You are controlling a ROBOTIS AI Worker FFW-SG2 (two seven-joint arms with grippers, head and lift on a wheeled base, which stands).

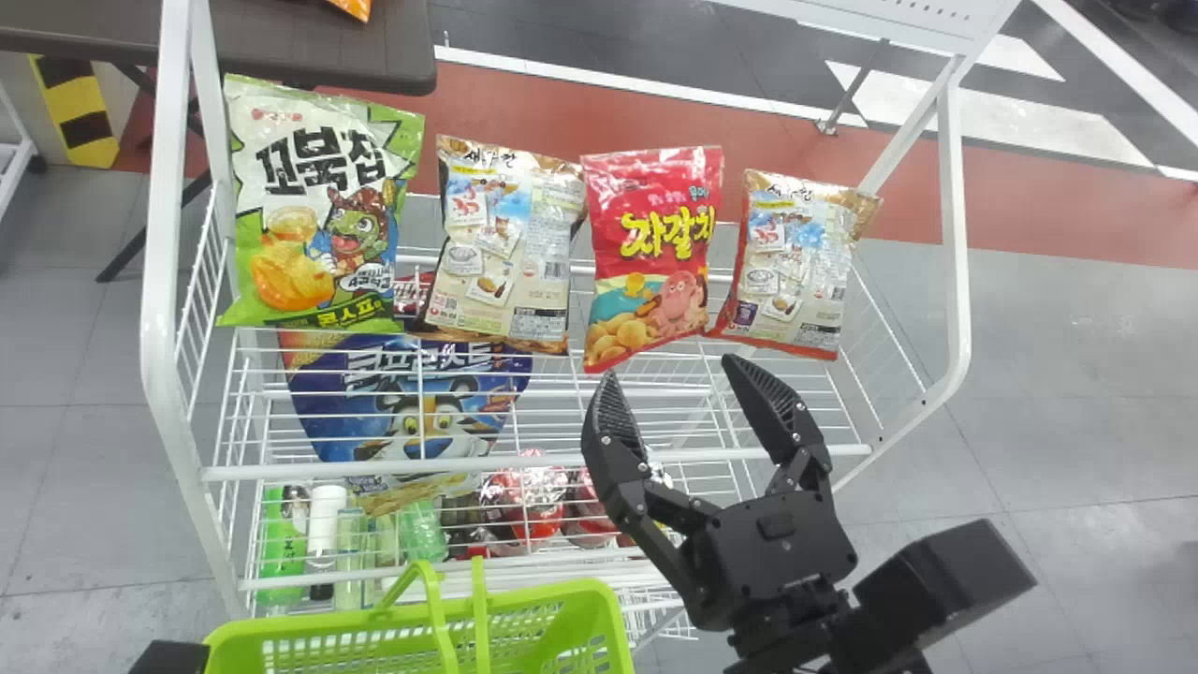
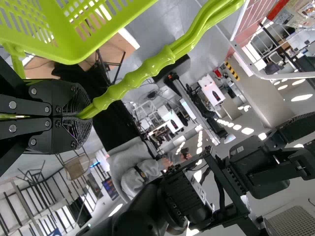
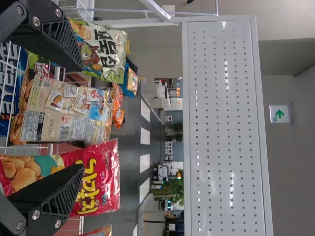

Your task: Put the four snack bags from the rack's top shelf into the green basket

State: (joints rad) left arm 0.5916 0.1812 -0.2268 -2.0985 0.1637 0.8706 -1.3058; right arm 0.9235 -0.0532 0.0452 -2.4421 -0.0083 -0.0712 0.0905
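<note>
While near red bag with yellow lettering, right gripper, jaws apart.

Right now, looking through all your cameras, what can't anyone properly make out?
Near part of the green basket: head view, cut off by the bottom edge.
Top of the blue tiger-print bag: head view, behind the green-and-white snack bag.
Rest of the orange packet: head view, cut off by the top edge.
Details of the lower red packages: head view, behind the wires of the white rack.
</note>
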